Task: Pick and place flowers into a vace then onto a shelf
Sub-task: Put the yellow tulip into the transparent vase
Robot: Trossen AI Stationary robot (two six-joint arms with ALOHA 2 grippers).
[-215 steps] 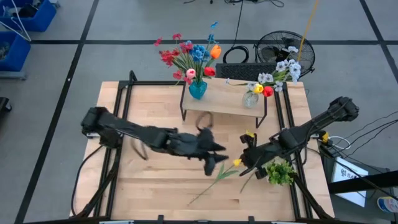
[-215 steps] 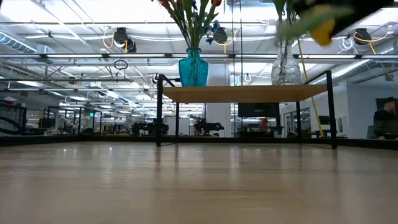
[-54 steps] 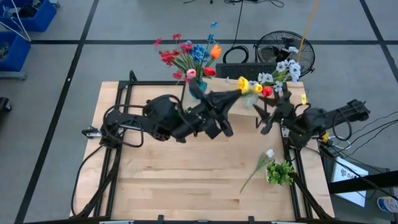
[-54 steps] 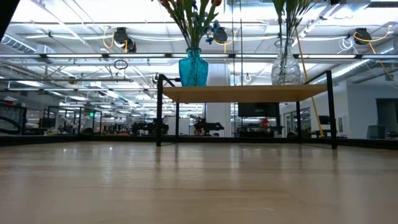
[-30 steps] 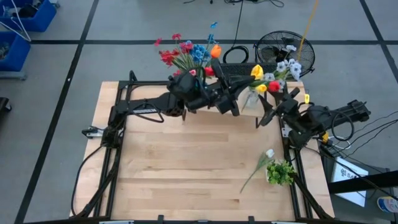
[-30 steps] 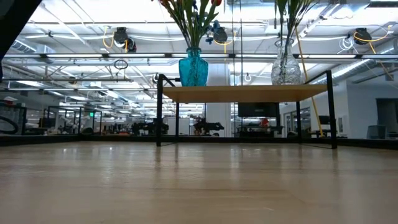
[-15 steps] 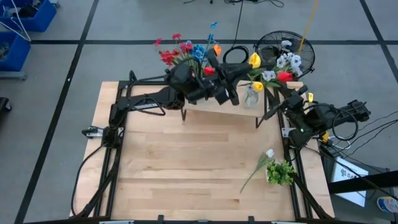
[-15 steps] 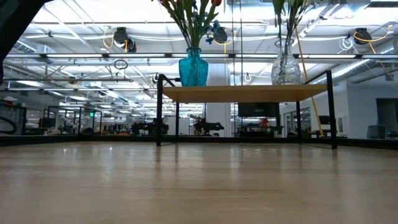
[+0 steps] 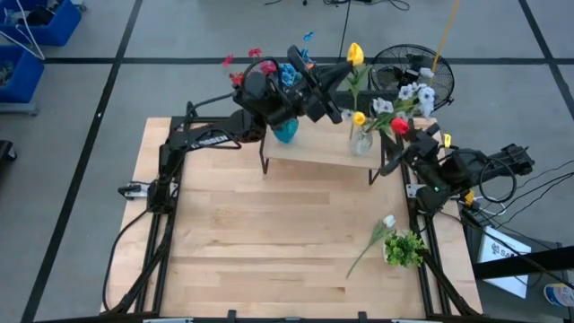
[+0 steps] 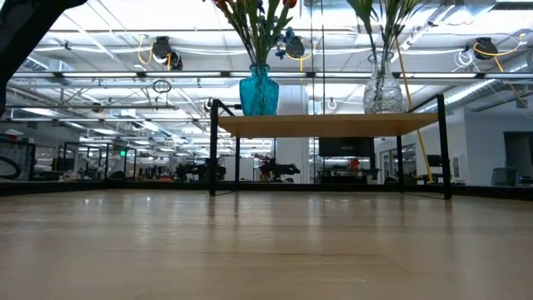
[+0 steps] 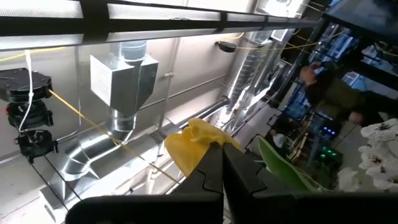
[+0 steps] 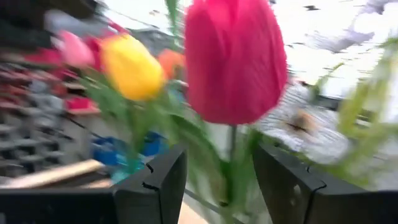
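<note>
The left gripper [image 9: 339, 79] was raised above the shelf [image 9: 314, 149], its fingers pinched tight on the stem of a yellow tulip [image 9: 355, 54]. The bloom stood uppermost and the stem hung toward the clear glass vase [image 9: 361, 141], apparently so the flower could drop into the neck. The left wrist view showed the same yellow bloom just past the closed fingertips [image 11: 219, 163].

The right gripper [image 9: 401, 139] reached in at the shelf's right end, beside the clear vase. Its fingers stood apart around the vase's stems, with a red tulip [image 12: 235, 59] rising between them; whether they actually pressed the stems could not be told. It was probably there to hold the flowers aside.

The clear vase, near the shelf's right end, already held white, yellow and red flowers. A blue vase [image 9: 284, 131] near the left end carried red, blue and orange ones.

Near the desk's right edge lay one white flower [image 9: 387, 221], beside a green leafy clump [image 9: 405, 248], not yet picked.
</note>
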